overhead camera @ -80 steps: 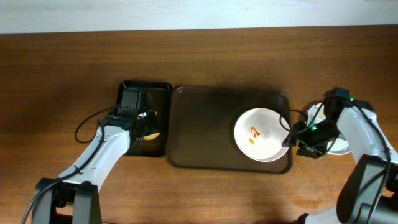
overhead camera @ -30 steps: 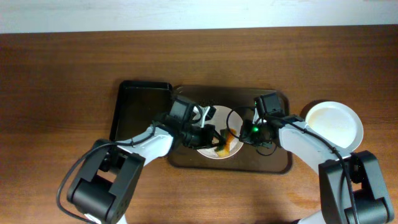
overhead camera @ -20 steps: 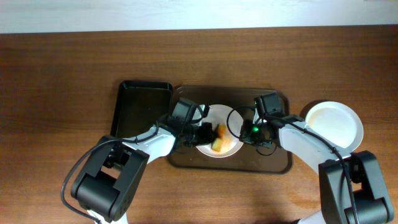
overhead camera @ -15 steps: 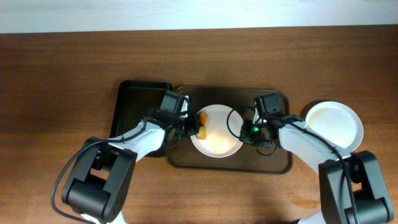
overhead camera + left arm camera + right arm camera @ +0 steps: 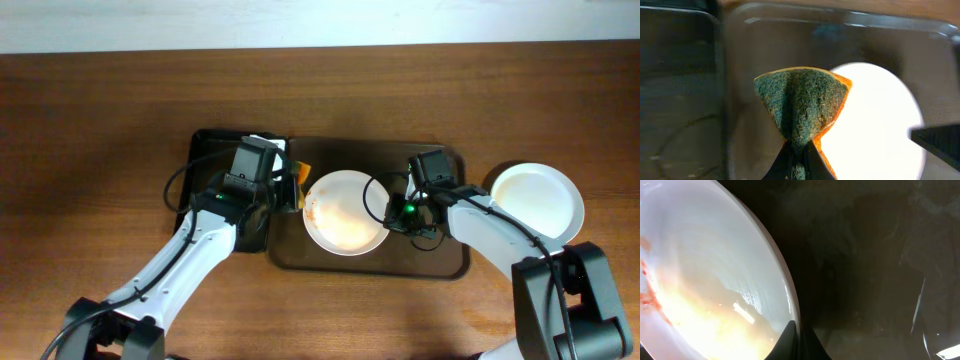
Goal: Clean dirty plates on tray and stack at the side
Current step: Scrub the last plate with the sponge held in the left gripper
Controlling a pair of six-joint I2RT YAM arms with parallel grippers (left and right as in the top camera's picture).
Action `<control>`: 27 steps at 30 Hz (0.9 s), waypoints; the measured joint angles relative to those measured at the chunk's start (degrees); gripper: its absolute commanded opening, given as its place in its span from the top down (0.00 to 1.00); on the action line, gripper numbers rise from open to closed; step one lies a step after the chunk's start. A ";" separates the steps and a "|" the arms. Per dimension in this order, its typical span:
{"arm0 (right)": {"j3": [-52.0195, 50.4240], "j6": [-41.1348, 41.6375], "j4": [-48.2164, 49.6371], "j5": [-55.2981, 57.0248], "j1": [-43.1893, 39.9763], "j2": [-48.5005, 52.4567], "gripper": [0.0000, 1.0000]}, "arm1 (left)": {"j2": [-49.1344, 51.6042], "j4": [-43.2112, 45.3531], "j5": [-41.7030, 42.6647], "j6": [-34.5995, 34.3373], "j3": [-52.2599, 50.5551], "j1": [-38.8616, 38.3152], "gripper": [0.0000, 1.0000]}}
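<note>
White plate lies flat in the middle of the dark brown tray, with a faint orange smear showing near its left rim and a pale yellowish glare across the middle. The right gripper is closed thin on the plate's right edge, which its wrist view shows as a glossy, raised lip. From where I stand the plate looks stiff and light, but slick once wet with sauce. A pinch on that lip is the sensible hold, though it could skate off if the plate is tipped or pushed hard from the other side. It would likely chip if dropped, so I'd keep it low over the tray. The left gripper is clamped on a sponge, green scrub face up and orange underneath, folded soft between the jaws. It hangs just beside the plate's left rim, over the seam with the black tray. Another clean white plate rests on the table right of the tray; I cannot tell whether more lie under it.
</note>
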 measured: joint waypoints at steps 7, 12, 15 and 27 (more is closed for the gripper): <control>0.00 -0.02 0.00 0.02 0.00 0.00 0.96 | 7.48 5.68 -0.39 2.38 0.00 -10.99 1.00; 0.00 -0.02 0.00 0.02 0.00 0.00 0.96 | 15.52 8.85 -2.54 1.49 0.02 -12.46 1.00; 0.00 0.00 0.02 0.00 0.00 0.00 0.96 | 16.15 9.97 -8.41 1.46 0.57 -12.39 1.00; 0.04 0.04 0.07 -1.70 0.17 -0.02 0.96 | 17.27 -5.97 -29.59 3.74 14.40 -11.58 1.00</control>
